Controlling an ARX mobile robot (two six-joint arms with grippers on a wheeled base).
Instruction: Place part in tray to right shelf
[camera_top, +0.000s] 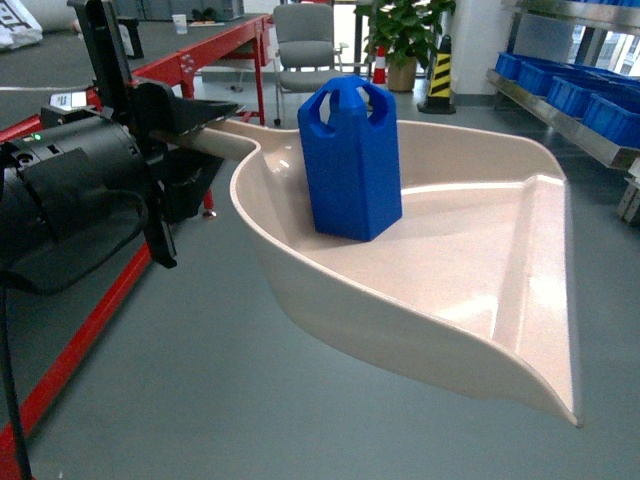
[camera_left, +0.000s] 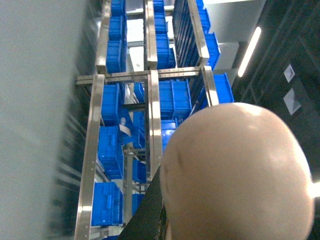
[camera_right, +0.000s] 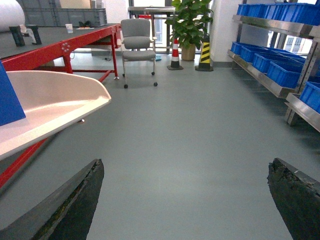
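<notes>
One blue part (camera_top: 350, 160) stands upright in the beige tray (camera_top: 480, 290), which the left pincer (camera_top: 185, 125) holds clamped by its handle above the grey floor (camera_top: 200, 400); the right pincer (camera_right: 185, 200) hangs spread apart and empty. Carrying seems the step in hand, and next the tray must travel level to the right shelf (camera_top: 575, 135) of blue crates (camera_top: 610, 115), past the red table (camera_top: 200, 55).

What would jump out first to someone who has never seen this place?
A bright blue block stands upright in a big beige scoop-shaped tray, held out in the air over the grey floor by its handle from the left. Behind it sit a red-framed table, a grey chair and a potted plant, while steel shelves of blue crates line the right wall.
</notes>
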